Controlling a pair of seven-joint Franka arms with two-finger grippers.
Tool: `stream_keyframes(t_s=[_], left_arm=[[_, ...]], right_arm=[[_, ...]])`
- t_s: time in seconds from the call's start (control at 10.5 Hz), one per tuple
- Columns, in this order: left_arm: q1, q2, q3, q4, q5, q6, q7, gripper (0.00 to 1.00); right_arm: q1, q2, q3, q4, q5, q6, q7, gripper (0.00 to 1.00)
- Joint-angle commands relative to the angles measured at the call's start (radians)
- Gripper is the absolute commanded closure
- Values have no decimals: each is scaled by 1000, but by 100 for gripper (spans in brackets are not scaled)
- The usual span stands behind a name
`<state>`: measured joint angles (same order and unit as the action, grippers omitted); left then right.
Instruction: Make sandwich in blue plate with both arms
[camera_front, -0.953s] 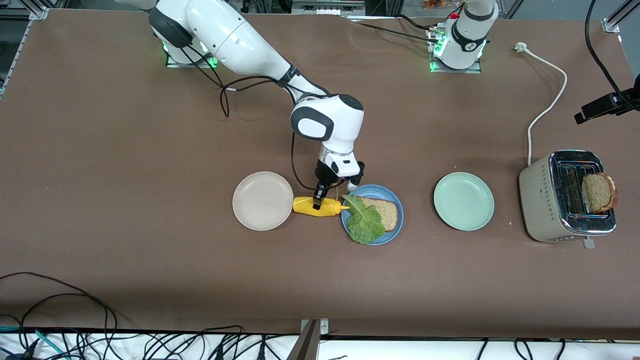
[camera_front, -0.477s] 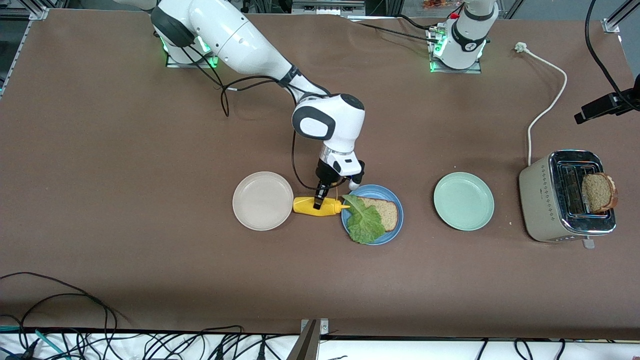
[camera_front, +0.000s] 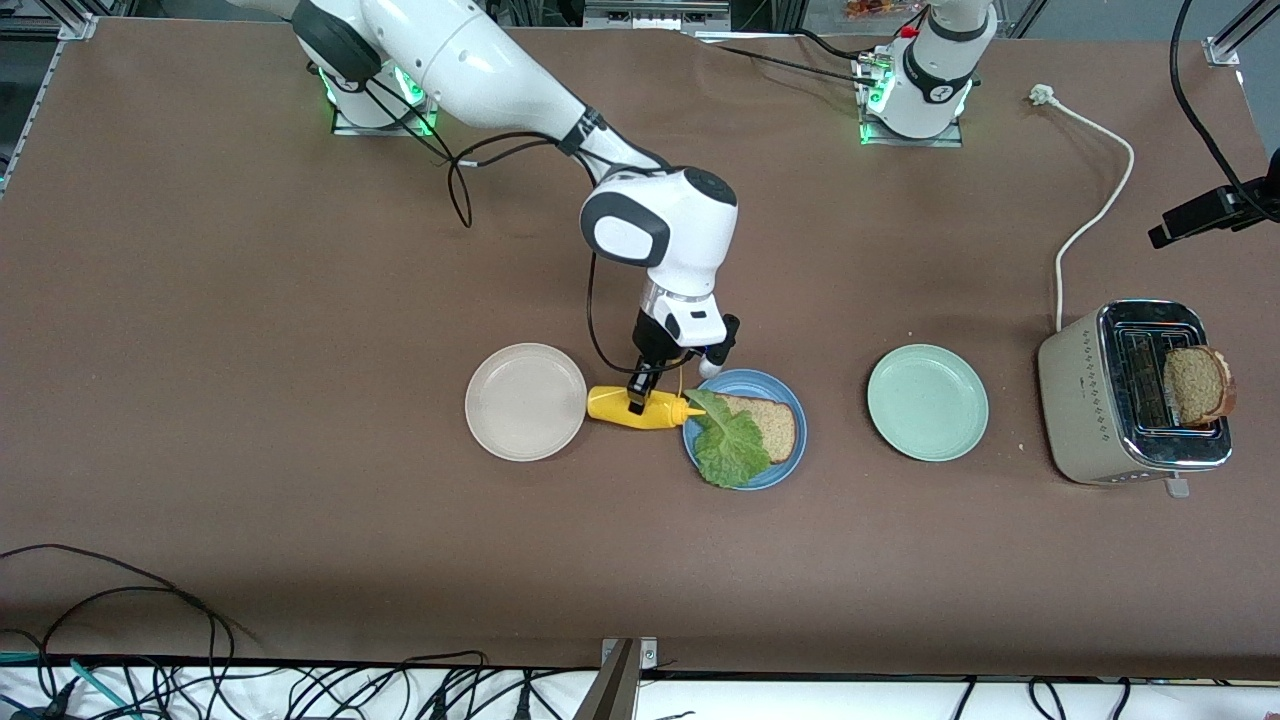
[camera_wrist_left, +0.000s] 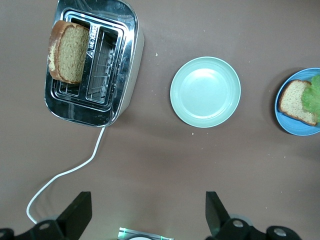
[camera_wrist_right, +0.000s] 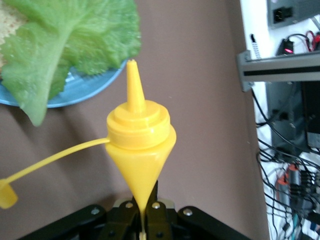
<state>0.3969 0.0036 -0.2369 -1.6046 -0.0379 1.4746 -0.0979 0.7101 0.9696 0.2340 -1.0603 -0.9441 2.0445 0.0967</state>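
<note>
sandwich is half built: on the blue plate (camera_front: 790, 455) lie one bread slice (camera_front: 772, 424) and a lettuce leaf (camera_front: 728, 443). just beside it, the right gripper (camera_front: 636, 404) clamps a yellow mustard bottle (camera_front: 637, 409). top slice (camera_front: 1197, 385) waits in the toaster (camera_front: 1100, 410). left gripper (camera_wrist_left: 145, 220) hangs wide open, waiting.

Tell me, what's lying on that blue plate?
On the blue plate lies one brown bread slice with a green lettuce leaf draped over one end. The leaf covers that end, so what lies beneath it cannot be seen.
</note>
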Motion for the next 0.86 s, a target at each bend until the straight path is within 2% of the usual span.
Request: stream_keyframes(t_s=[0.0,0.29,0.48,0.76], left_arm=[[10,19,-2,18,-8,-7,15,0],[10,44,-1,32,0,-7,13,0],[2,103,-7,80,111,-7,10,0],[-76,159,-16,81,271,-14,-3,0]], right_arm=[[3,-112,-1,-52,94,-49,-38,100],[-53,-298,-2,-217,227,-30,-107,100],[-92,-443,-2,-358,322,2,-107,100],[-168,-627,-9,-556,451,129,-149,100]])
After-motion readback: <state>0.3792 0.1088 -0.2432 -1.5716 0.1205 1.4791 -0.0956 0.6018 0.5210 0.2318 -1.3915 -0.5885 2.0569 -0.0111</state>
